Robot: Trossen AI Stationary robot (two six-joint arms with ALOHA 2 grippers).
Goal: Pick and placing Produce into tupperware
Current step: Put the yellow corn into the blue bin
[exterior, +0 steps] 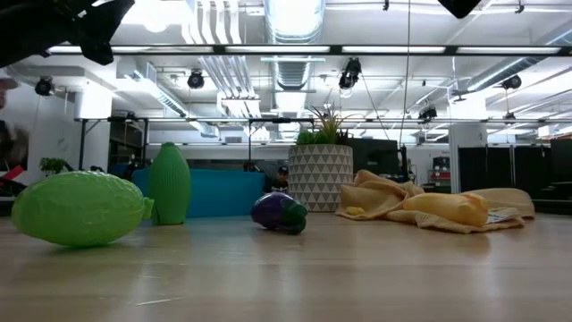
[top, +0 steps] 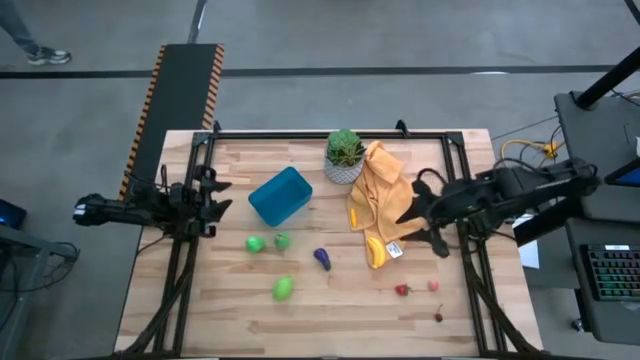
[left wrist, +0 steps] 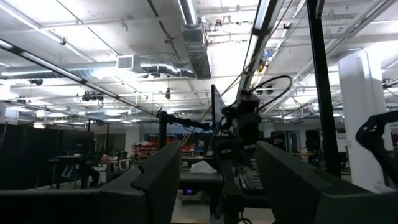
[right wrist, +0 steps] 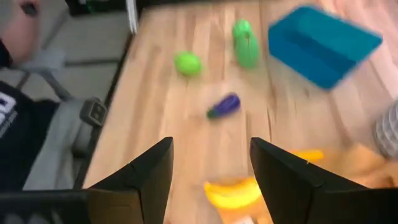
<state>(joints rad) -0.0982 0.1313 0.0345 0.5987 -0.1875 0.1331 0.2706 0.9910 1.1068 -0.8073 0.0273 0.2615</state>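
The blue tupperware [top: 280, 195] stands open on the wooden table, left of centre; it also shows in the right wrist view [right wrist: 323, 45]. In front of it lie two small green pieces [top: 256, 243] [top: 283, 240], a larger green piece [top: 283, 288], a purple eggplant [top: 322, 259] and a yellow banana [top: 375, 250]. Tiny red pieces [top: 402, 290] lie near the front right. My right gripper [top: 418, 213] [right wrist: 211, 168] is open and empty, above the table by the yellow cloth and the banana [right wrist: 233, 193]. My left gripper [top: 222, 196] [left wrist: 217, 174] is open and empty at the table's left edge, raised and level.
A potted green plant in a white patterned pot [top: 344, 157] stands at the far middle. A crumpled yellow cloth [top: 382, 195] lies right of it, reaching to the banana. A black frame [top: 330, 133] runs round the table. A person [right wrist: 18, 124] is beyond the table's near edge.
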